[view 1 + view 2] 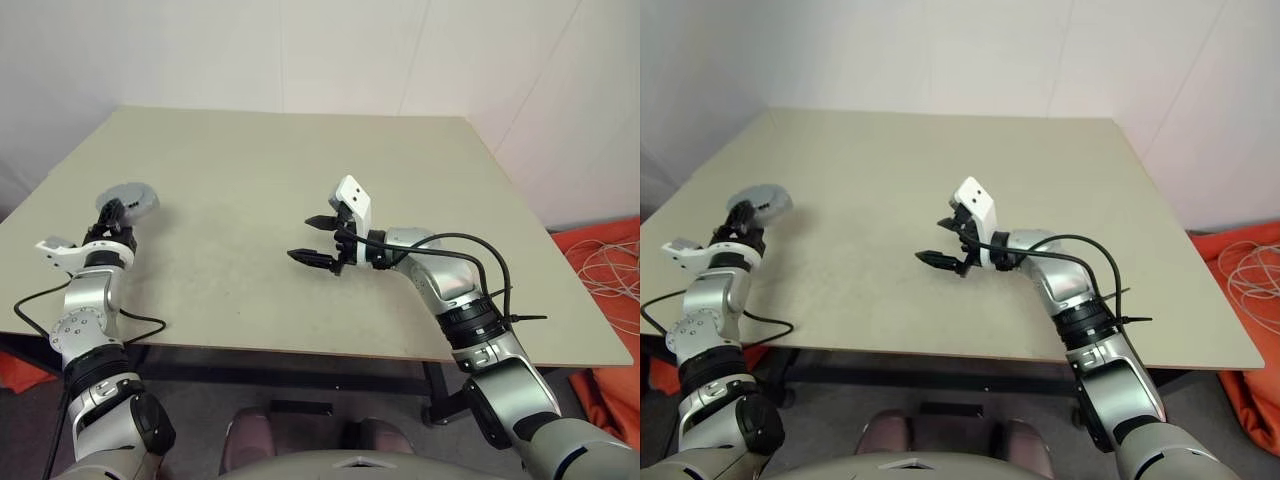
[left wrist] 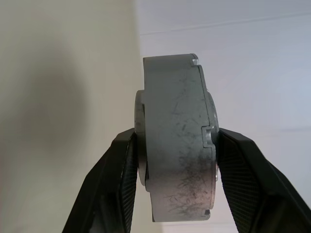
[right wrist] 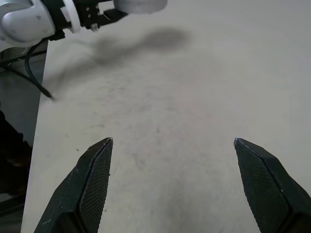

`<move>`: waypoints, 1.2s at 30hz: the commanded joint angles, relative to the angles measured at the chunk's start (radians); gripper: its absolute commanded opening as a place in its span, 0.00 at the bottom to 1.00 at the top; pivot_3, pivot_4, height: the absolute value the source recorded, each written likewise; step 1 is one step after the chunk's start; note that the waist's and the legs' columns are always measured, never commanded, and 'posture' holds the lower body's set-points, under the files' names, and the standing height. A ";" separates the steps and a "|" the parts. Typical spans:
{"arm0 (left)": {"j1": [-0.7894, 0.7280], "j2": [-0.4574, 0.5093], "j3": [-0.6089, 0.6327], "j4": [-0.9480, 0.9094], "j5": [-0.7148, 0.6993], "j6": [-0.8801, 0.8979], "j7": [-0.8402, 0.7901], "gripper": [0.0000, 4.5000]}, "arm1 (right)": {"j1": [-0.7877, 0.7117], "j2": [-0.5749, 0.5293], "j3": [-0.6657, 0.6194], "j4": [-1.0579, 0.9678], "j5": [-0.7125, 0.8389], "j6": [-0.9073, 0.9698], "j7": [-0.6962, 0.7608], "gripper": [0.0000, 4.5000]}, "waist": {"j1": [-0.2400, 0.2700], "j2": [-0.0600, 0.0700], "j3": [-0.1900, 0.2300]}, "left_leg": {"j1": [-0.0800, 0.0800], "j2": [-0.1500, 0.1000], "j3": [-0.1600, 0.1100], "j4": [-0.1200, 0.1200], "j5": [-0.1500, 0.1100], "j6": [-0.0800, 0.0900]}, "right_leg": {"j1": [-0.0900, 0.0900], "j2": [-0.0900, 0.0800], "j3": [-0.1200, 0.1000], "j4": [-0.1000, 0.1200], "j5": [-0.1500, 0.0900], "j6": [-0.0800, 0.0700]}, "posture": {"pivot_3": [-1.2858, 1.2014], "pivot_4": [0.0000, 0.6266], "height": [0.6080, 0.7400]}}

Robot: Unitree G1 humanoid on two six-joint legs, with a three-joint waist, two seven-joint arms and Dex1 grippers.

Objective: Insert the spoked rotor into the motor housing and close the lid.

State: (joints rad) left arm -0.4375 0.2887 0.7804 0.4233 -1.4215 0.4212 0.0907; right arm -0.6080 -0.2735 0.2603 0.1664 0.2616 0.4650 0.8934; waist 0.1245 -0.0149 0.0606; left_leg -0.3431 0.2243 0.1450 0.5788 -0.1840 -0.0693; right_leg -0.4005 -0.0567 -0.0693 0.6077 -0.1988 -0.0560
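**Grey metal housing held in the left gripper, right gripper empty**

Grey metal is the first thing on the left side: the motor housing (image 1: 130,199), a round and shallow piece, sits between the two black fingers of the left gripper (image 1: 111,212) near the left edge of the table (image 1: 300,170). It is lifted a little above the tabletop and throws a soft shadow on it. In the left wrist view the housing (image 2: 177,141) is seen edge-on, with a scratched rim and a small notch, and the ribbed fingers (image 2: 116,184) press on its two flat faces, one from each side. If the lid is already on it, I cannot tell. A black cable hangs from the left arm over the table edge.

Going to the right, the middle of the beige table is bare. Further right, the right gripper (image 1: 315,240) hangs over the table and points toward the left side. Its two black fingers (image 3: 95,170) stand wide apart, with nothing between them. Beyond the right edge of the table, an orange cloth (image 1: 610,270) with white cords lies on the floor.
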 commanded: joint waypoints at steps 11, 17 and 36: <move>-0.057 -0.038 0.044 -0.060 0.041 -0.021 0.193 0.66 | 0.003 -0.002 -0.009 -0.040 -0.013 -0.033 0.022 1.00 | 0.001 -0.003 0.000 | 0.000 0.000 -0.001 0.001 -0.001 0.001 | 0.000 0.000 0.000 0.000 0.002 -0.004 | 0.52 0.00 1.00; -0.020 -0.162 0.052 -0.262 -0.010 -0.043 0.421 1.00 | 0.008 -0.008 -0.010 -0.050 -0.015 -0.018 0.033 1.00 | 0.001 -0.003 0.000 | 0.000 0.000 -0.001 0.003 -0.001 0.002 | 0.003 -0.001 0.000 0.001 0.003 -0.005 | 0.52 0.00 1.00; 0.288 0.124 -0.680 -0.655 0.699 0.126 0.080 1.00 | 0.039 -0.080 -0.035 0.053 -0.078 -0.161 0.048 1.00 | 0.000 -0.003 -0.001 | 0.002 0.001 0.000 0.005 -0.002 0.005 | 0.005 -0.001 -0.002 -0.001 0.000 0.000 | 0.52 0.00 1.00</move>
State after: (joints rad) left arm -0.1372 0.3754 0.1707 -0.1864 -0.8398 0.5813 0.2680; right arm -0.5659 -0.3446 0.2565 0.2132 0.1847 0.3411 0.9510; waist 0.1241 -0.0179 0.0597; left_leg -0.3401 0.2250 0.1446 0.5836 -0.1865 -0.0640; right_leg -0.3956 -0.0576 -0.0710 0.6072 -0.1986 -0.0565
